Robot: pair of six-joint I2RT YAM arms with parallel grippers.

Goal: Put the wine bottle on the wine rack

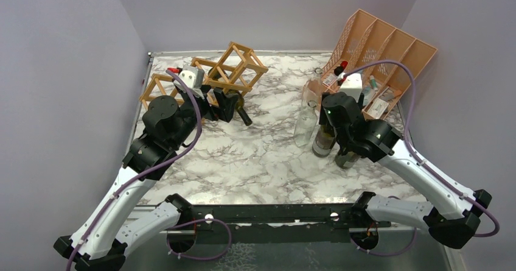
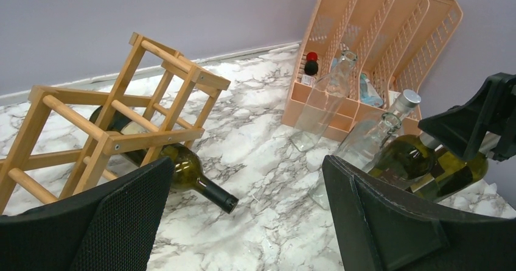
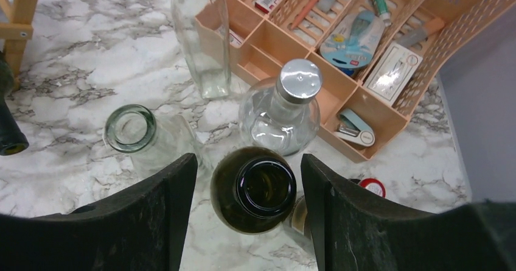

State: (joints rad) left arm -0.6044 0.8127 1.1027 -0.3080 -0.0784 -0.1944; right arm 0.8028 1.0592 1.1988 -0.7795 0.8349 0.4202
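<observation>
The wooden wine rack (image 1: 226, 71) lies tilted at the back left, and also shows in the left wrist view (image 2: 115, 116). A dark green wine bottle (image 2: 182, 170) lies in one of its cells, neck pointing out onto the table. My left gripper (image 2: 249, 222) is open and empty just in front of it. At the right, an uncorked dark green wine bottle (image 3: 230, 201) stands upright. My right gripper (image 3: 249, 192) is open above it, one finger on each side of its neck without touching. This bottle shows in the top view (image 1: 324, 140) under the gripper (image 1: 331, 125).
A peach plastic organizer (image 1: 389, 52) with small items stands at the back right. Around the standing bottle are a silver-capped clear bottle (image 3: 286, 109), an open clear bottle (image 3: 131, 128), a tall clear bottle (image 3: 201, 39) and a red-capped green bottle (image 3: 372, 187). Walls enclose the table.
</observation>
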